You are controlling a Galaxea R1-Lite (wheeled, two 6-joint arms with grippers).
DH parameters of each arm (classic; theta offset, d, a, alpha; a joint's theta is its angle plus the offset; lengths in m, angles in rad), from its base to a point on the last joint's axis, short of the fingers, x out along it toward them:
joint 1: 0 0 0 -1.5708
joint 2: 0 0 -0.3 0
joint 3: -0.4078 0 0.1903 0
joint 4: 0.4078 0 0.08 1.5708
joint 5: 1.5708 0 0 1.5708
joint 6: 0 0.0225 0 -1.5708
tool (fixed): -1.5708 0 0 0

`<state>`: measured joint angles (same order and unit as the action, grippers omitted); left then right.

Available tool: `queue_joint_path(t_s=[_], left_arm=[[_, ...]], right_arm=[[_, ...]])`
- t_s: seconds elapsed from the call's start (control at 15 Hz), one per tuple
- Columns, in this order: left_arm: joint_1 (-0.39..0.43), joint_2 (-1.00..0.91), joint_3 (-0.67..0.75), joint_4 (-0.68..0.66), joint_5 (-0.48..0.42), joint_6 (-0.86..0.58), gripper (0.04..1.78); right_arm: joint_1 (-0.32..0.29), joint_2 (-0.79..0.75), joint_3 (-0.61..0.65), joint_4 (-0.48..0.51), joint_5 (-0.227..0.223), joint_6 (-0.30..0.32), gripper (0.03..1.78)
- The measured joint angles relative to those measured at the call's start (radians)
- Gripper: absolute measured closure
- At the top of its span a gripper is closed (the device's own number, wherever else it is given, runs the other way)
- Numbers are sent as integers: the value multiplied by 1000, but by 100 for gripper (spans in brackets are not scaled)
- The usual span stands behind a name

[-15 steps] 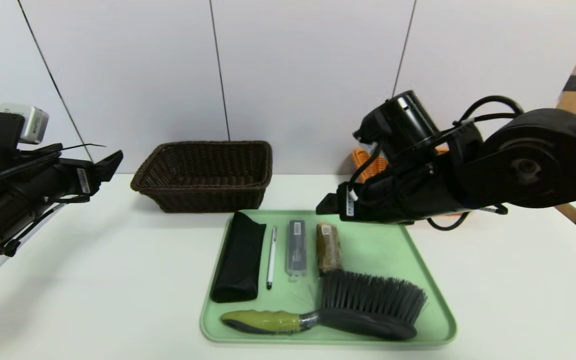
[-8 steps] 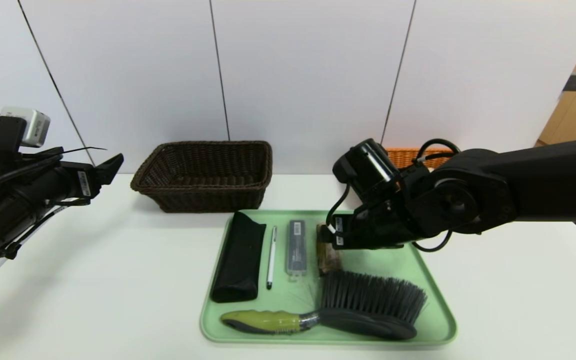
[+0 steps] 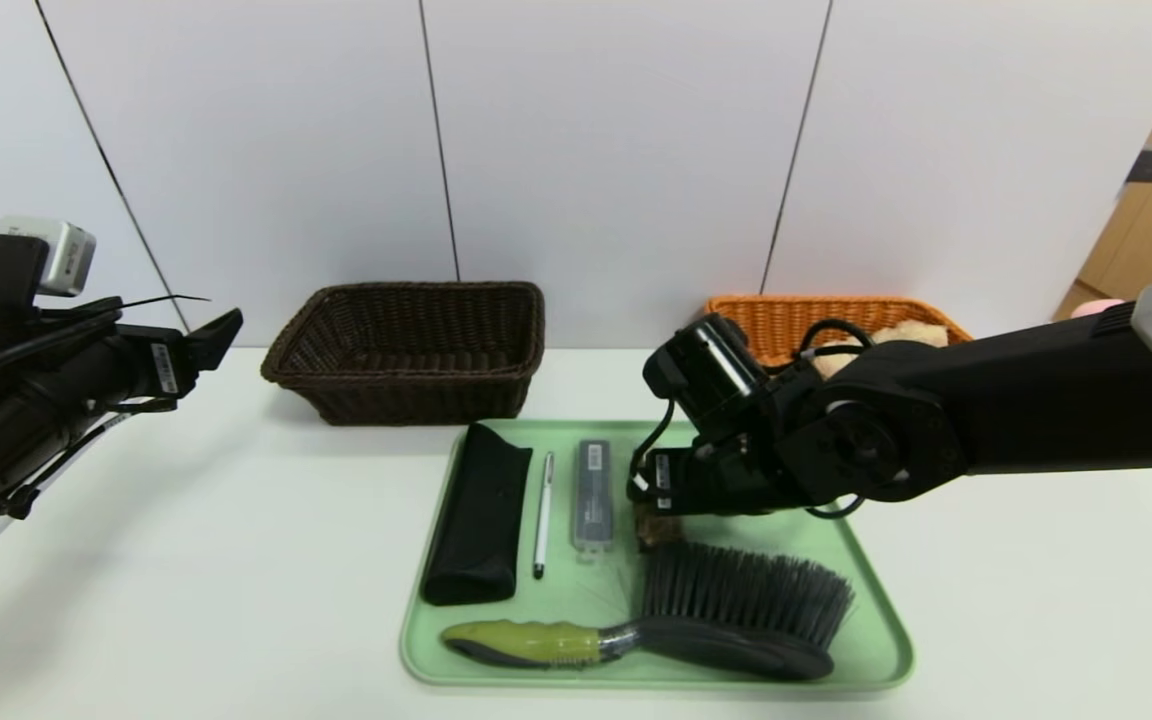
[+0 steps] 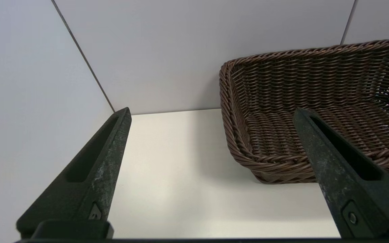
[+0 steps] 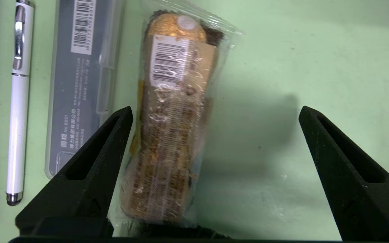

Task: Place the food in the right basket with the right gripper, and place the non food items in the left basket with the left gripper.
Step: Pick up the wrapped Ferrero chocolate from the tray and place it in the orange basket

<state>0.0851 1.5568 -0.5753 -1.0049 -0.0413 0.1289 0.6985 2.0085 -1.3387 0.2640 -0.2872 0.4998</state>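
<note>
A brown snack bar in clear wrap (image 5: 171, 135) lies on the green tray (image 3: 866, 600), mostly hidden under my right gripper (image 3: 652, 497) in the head view. My right gripper (image 5: 215, 108) is open and low over the tray, with the bar between the fingers, close to one finger (image 5: 106, 148). Non-food on the tray: black case (image 3: 476, 515), white pen (image 3: 543, 515), grey plastic case (image 3: 591, 495), brush (image 3: 726, 610). My left gripper (image 3: 216, 335) is open, empty and parked at the left. The brown basket (image 3: 406, 350) is on the left, the orange basket (image 3: 836, 312) on the right.
The orange basket holds a pale item (image 3: 911, 335). The brush bristles (image 3: 746, 590) sit just in front of the bar's near end. The brown basket (image 4: 302, 111) shows empty in the left wrist view. A white wall stands behind the table.
My right arm has come down, bringing its open gripper over the snack bar and uncovering the orange basket. The left arm has not moved.
</note>
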Motion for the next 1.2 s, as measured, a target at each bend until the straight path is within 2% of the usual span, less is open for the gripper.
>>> queue_joint_path(t_s=[0.2, 0.6, 0.67, 0.87, 1.13, 1.2], left_arm=[[6, 3, 0, 0, 0, -1, 13], [10, 12, 0, -1, 0, -3, 13], [11, 12, -1, -1, 0, -3, 13], [17, 14, -1, -1, -1, -3, 13], [18, 20, -1, -1, -1, -4, 13], [18, 20, -1, -1, -1, -4, 13]], right_arm=[[12, 20, 1, -45, -18, -4, 11], [20, 43, 13, -97, -21, -15, 11], [20, 44, 23, -118, -22, -29, 20], [17, 47, 37, -145, -20, -48, 68], [17, 44, 41, -144, -21, -48, 114], [17, 38, 42, -145, -21, -48, 165]])
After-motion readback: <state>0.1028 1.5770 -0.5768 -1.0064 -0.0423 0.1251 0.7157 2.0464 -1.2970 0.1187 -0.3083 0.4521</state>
